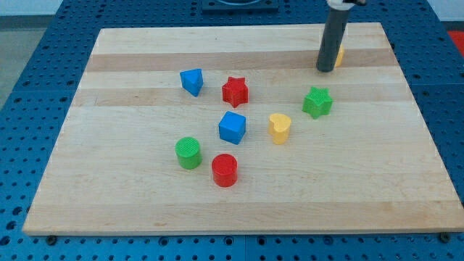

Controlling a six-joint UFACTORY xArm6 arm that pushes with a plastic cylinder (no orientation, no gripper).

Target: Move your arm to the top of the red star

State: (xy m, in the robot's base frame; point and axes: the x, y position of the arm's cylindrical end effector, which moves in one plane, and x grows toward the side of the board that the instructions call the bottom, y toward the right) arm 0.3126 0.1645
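My tip (326,69) rests far right on the table (406,181), touching a yellow block (339,56); this end effector has no jaws. The red star (235,91) sits well left, its far side unobstructed.

1. Wooden counter (406,188) fills the view, set on a blue perforated base (22,109).
2. My tip (325,70) rests on the counter near the view's top right; a yellow block (339,56), shape unclear, sits just behind the rod and is mostly hidden by it.
3. Red star (235,91) lies well to the view's left of my tip, slightly lower.
4. Blue block (192,81), shape unclear, sits just left of the red star.
5. Green star (317,101) sits below my tip, apart from it.
6. Blue cube (232,127) and yellow heart (279,127) sit side by side at mid-board, apart.
7. Green cylinder (188,153) and red cylinder (225,170) stand nearest the view's bottom, close together.
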